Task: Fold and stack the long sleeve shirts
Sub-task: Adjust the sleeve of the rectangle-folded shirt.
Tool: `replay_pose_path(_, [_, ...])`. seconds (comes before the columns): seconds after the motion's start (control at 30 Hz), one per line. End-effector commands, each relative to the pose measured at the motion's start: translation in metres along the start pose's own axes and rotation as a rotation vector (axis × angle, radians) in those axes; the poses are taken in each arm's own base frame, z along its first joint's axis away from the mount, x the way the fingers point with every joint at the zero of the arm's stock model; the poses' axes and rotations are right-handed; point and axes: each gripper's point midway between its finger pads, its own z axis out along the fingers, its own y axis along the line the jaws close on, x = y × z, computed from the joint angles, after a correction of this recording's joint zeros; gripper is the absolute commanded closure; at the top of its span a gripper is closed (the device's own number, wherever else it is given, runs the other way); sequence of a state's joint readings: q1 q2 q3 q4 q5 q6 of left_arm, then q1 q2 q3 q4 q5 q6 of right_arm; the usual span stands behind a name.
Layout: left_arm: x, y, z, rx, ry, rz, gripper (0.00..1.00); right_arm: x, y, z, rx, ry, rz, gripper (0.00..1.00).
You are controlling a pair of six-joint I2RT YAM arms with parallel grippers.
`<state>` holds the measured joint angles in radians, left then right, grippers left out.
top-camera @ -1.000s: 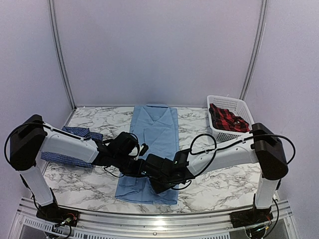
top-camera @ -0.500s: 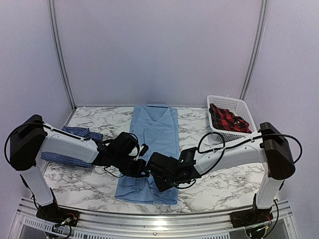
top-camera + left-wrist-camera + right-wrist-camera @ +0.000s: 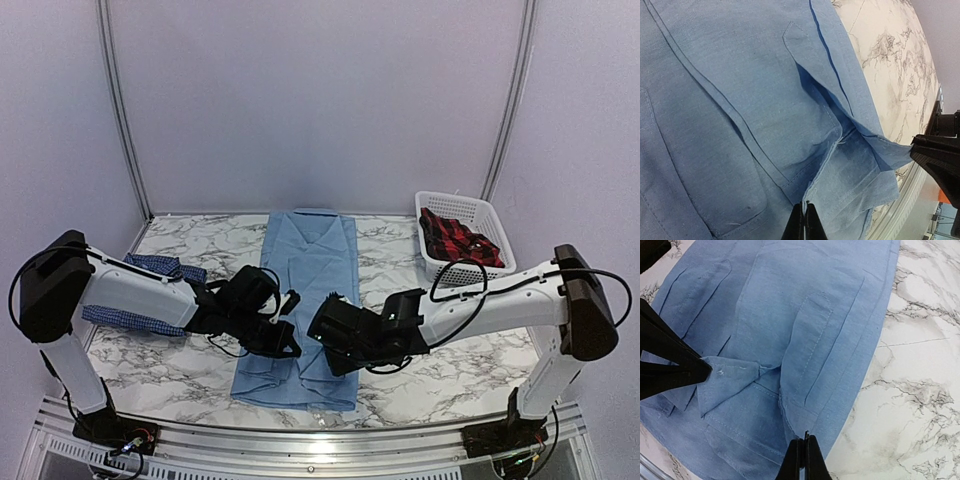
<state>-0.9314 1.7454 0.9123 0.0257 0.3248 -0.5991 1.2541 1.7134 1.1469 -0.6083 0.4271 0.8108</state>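
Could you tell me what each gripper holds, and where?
Both pinch the light blue shirt: left gripper a cloth corner, right gripper a fold edge.

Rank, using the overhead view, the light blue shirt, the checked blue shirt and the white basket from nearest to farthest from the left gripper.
1. Light blue shirt: centre, pinched in the left gripper.
2. Checked blue shirt: left side, partly under the left arm.
3. White basket: back right.

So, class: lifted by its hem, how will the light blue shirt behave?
Probably floppy: the light blue shirt wrinkles and folds where the fingers pinch it. Likely light, since a pinched corner stands raised. It should sag, not hold shape.
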Motion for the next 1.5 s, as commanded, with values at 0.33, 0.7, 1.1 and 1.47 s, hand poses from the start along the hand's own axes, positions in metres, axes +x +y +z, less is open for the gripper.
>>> replay_pose_path(0.33, [0.006,-0.021,-0.008,0.059,0.005,0.075,0.57,-0.011,0.000,-0.015,-0.028,-0.056,0.037,1.00])
replay_pose_path(0.7, [-0.001,-0.046,-0.026,0.174,-0.053,0.103,0.44,-0.010,0.005,-0.014,-0.052,-0.049,0.026,1.00])
replay_pose_path(1.1, [0.000,-0.052,0.001,0.220,0.015,0.086,0.65,-0.009,0.024,-0.009,-0.129,-0.037,-0.003,1.00])
replay_pose_path(1.47, [0.008,-0.041,0.035,0.194,0.076,0.034,0.73,-0.002,0.033,0.000,-0.165,-0.013,-0.025,1.00])
